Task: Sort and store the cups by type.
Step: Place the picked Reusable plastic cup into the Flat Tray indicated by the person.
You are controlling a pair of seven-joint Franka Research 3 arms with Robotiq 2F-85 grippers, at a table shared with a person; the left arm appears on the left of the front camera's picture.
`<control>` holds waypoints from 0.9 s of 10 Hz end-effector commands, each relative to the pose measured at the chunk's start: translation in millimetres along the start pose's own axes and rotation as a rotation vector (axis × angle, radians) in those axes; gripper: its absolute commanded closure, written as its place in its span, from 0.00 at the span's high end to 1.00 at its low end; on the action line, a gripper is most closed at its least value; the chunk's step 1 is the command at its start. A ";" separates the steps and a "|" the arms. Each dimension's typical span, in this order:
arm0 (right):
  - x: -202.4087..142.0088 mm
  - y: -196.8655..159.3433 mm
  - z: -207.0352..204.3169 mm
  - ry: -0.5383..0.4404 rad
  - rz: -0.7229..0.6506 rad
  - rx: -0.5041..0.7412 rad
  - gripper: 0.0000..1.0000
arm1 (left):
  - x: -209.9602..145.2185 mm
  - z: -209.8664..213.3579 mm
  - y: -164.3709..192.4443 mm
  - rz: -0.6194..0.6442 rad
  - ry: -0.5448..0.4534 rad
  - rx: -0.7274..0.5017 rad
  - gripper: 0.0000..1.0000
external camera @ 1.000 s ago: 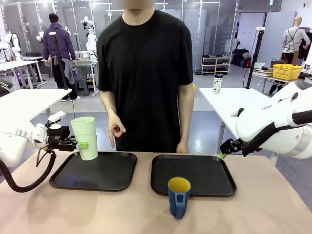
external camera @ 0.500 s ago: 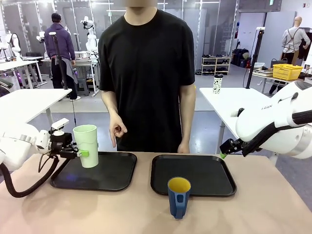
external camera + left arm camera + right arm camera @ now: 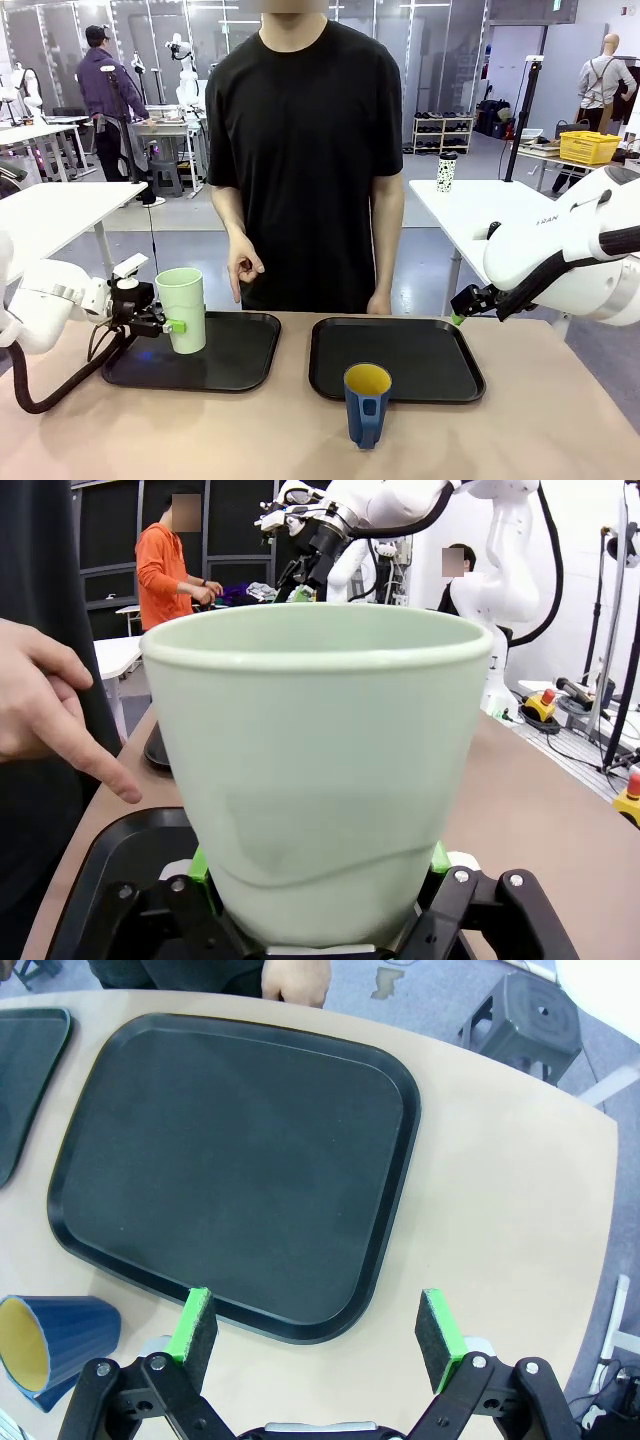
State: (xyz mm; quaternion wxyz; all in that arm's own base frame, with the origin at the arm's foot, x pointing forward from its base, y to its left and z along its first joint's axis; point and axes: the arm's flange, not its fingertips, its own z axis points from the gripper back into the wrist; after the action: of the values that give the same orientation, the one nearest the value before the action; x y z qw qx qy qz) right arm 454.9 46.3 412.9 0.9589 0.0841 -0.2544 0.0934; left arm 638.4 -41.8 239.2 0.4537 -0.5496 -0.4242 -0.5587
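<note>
The left gripper (image 3: 166, 323) pinches the pale green tumbler (image 3: 182, 308) low on its wall, one green pad on each side. The tumbler stands upright with its open mouth up, over the middle of the left tray (image 3: 235, 358). In the left wrist view the cup's base sits down between the fingers with the black tray beneath it. Whether the base touches the tray I cannot tell. A person's hand (image 3: 243, 270) hangs just beyond the far edge of that tray, near the tumbler but apart from it, its forefinger pointing down. The dark blue mug (image 3: 367, 402) stands upright on the bench (image 3: 545, 430), just beside the near edge of the right tray (image 3: 425, 362). Its yellow inside shows and its handle faces the robot's side. It is well apart from both grippers. The right gripper (image 3: 318, 1328) hovers over the right side of the bench, its fingers spread wide with nothing between them. In the right wrist view, the tray's near edge lies between its green pads and the mug lies off to the lower left.
</note>
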 end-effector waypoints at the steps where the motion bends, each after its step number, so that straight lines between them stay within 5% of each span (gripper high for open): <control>1: -0.2 -1.6 0.0 -0.001 -0.007 0.013 1.00 | -4.9 1.4 7.7 -0.046 -0.003 -0.033 0.84; 9: -0.2 -1.6 0.0 -0.001 -0.007 0.013 1.00 | -34.1 -0.8 26.7 -0.045 0.024 -0.081 0.84</control>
State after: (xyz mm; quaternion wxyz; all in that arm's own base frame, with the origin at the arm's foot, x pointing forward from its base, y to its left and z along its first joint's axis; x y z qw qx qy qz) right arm 454.9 46.3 412.9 0.9589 0.0841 -0.2544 0.0934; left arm 654.0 -47.8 211.4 0.4289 -0.5398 -0.4152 -0.5936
